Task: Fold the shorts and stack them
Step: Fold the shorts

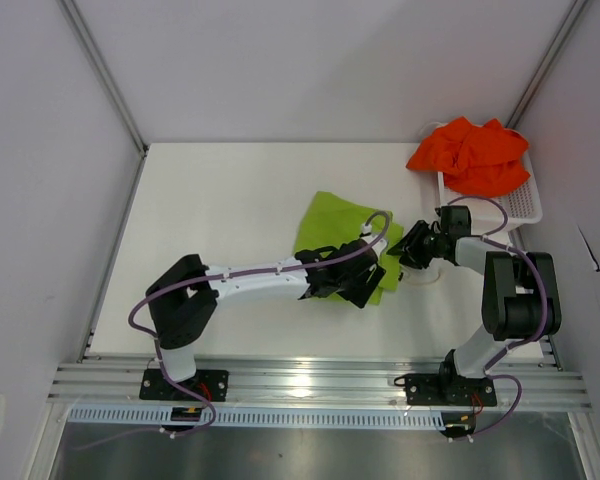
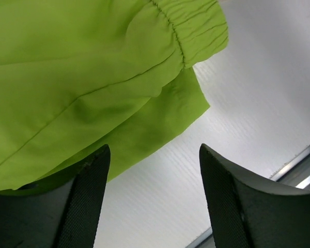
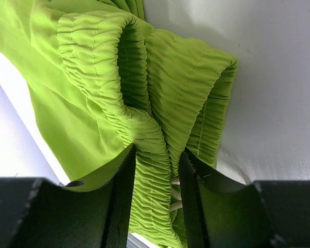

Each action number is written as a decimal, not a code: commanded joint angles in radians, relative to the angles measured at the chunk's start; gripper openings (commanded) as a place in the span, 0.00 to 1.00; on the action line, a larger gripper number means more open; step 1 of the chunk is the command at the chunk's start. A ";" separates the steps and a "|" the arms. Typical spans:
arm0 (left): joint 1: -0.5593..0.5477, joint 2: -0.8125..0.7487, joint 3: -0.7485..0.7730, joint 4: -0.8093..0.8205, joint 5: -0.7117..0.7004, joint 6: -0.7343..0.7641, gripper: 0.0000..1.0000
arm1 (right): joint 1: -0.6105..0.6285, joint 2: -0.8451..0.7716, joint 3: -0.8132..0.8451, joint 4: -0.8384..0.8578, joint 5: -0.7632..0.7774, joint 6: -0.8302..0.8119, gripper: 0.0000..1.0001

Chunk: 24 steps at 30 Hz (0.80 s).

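Observation:
The lime green shorts (image 1: 330,225) lie on the white table at centre. My left gripper (image 1: 365,285) is open at their near right corner; in the left wrist view its fingers (image 2: 88,201) frame bare table beside the green hem (image 2: 160,119). My right gripper (image 1: 408,247) is shut on the gathered elastic waistband of the green shorts (image 3: 155,155) at their right edge, with a pale drawstring showing between the jaws. The orange-red shorts (image 1: 472,155) lie crumpled in the white mesh basket (image 1: 520,208) at the back right.
Grey walls close in the table on the left, back and right. A metal rail (image 1: 320,385) runs along the near edge by the arm bases. The basket sits against the right wall just behind my right arm.

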State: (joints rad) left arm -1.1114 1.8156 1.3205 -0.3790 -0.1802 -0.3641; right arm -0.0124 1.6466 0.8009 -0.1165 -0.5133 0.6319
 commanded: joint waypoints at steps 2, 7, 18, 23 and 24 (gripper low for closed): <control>0.002 -0.007 -0.039 0.112 -0.050 0.016 0.68 | 0.003 -0.005 0.029 0.049 -0.008 0.022 0.39; 0.004 -0.009 -0.098 0.212 -0.108 -0.001 0.56 | 0.009 -0.004 0.024 0.070 -0.013 0.034 0.37; 0.002 0.079 -0.090 0.305 -0.025 -0.061 0.43 | 0.037 0.009 0.026 0.080 -0.005 0.042 0.36; -0.005 0.088 -0.112 0.344 -0.016 -0.067 0.37 | 0.040 0.021 0.029 0.084 -0.007 0.042 0.34; -0.007 0.090 -0.115 0.348 -0.022 -0.068 0.35 | 0.043 0.021 0.027 0.084 -0.007 0.042 0.33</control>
State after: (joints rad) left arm -1.1103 1.8984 1.2140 -0.1074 -0.2066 -0.4118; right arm 0.0212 1.6596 0.8009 -0.0616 -0.5140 0.6693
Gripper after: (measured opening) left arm 0.367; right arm 0.342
